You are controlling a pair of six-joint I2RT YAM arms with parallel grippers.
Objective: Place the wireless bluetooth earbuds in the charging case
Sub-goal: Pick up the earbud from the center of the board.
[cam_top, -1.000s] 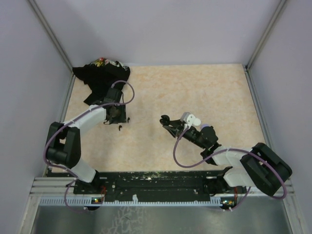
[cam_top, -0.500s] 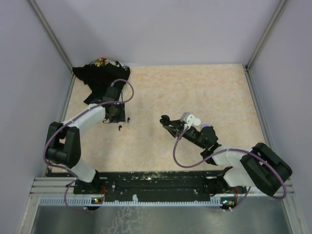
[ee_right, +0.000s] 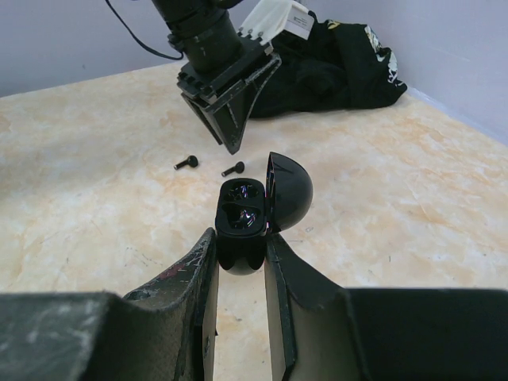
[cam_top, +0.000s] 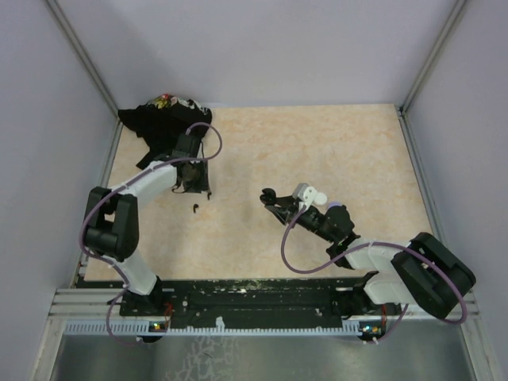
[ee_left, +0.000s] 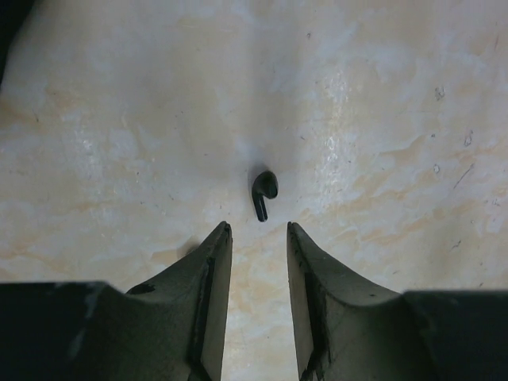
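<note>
Two tiny black earbuds lie on the beige table. One earbud (ee_left: 263,190) sits just ahead of my left gripper (ee_left: 259,230), which is open and empty above the table. In the right wrist view that earbud (ee_right: 233,168) lies under the left gripper (ee_right: 232,144), and the other earbud (ee_right: 186,163) lies to its left. From above, the left gripper (cam_top: 197,189) hovers near the second earbud (cam_top: 194,209). My right gripper (ee_right: 240,238) is shut on the black charging case (ee_right: 240,214), whose lid (ee_right: 289,190) is open and whose sockets are empty. The case also shows from above (cam_top: 270,198).
A crumpled black cloth bag (cam_top: 163,119) lies at the back left corner, just behind the left gripper; it also shows in the right wrist view (ee_right: 333,67). Walls enclose the table on three sides.
My left gripper has moved a little toward the back of the table and turned slightly. The right arm and the case have not moved. The earbuds lie where they were.
</note>
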